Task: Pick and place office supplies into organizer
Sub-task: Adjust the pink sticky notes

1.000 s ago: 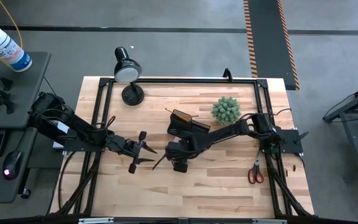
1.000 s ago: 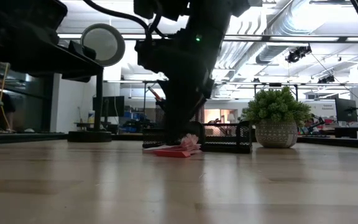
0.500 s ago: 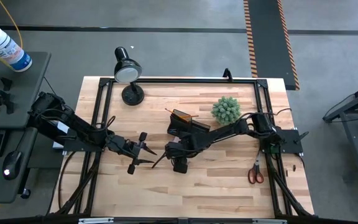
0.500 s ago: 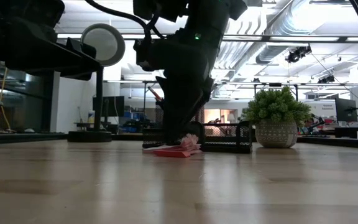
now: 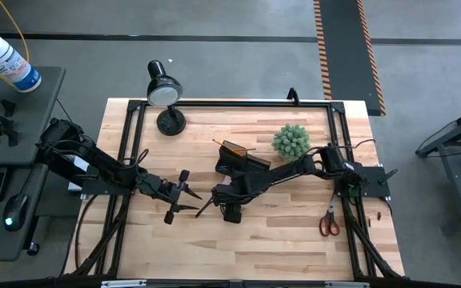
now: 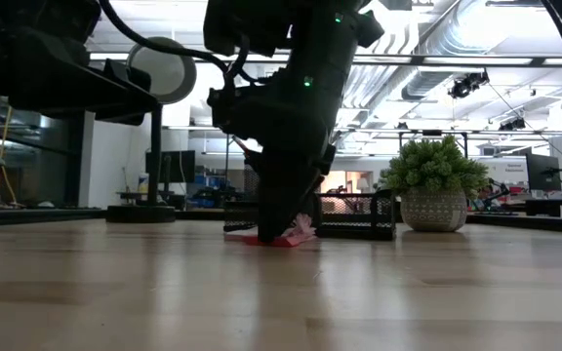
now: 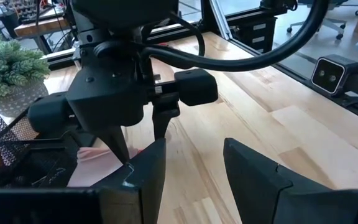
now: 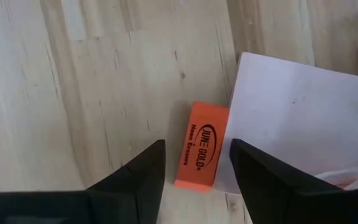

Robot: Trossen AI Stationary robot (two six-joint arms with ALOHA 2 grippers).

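The left gripper (image 5: 184, 194) waits over the table's left-middle, fingers spread and holding nothing. Just right of it, the right gripper (image 8: 194, 163) hangs point-down with fingers parted and empty, straddling an orange eraser (image 8: 201, 144) that lies flat on the wood against a pale sticky-note pad (image 8: 297, 118). The organizer (image 5: 241, 158) stands just behind, seemingly already holding a pencil or two. Well right, the scissors (image 5: 329, 221) remain on the table, so most remains.
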